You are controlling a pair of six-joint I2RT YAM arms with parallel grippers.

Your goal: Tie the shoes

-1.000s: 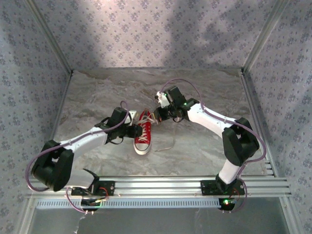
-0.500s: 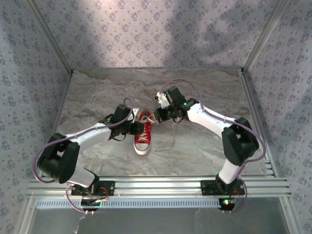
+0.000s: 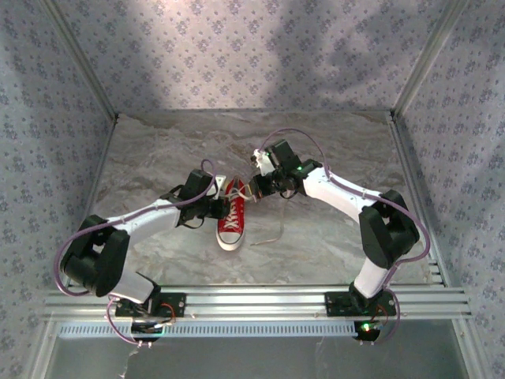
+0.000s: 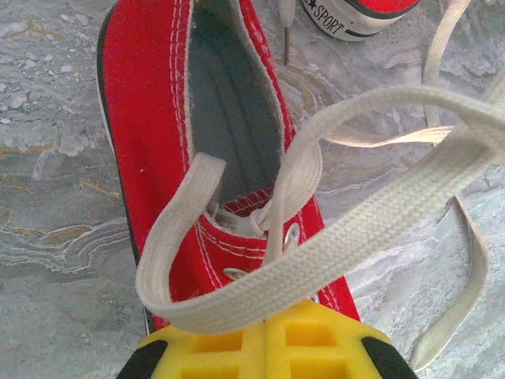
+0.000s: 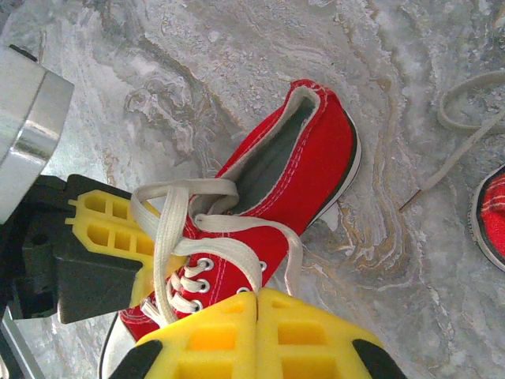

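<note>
Marbled grey table (image 3: 158, 150), red canvas sneaker (image 3: 231, 217) lying mid-table between both arms, toe toward the bases, second sneaker (image 4: 355, 14) to the right of its heel, left gripper (image 4: 267, 316) clamped on a white lace loop (image 4: 331, 237), right gripper (image 5: 256, 300) pinching another lace strand (image 5: 229, 254).

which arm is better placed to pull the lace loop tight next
Left, probably: the left tool is shut on the white lace loop over the red shoe, so it can draw outward while the right tool anchors the other strand.
</note>
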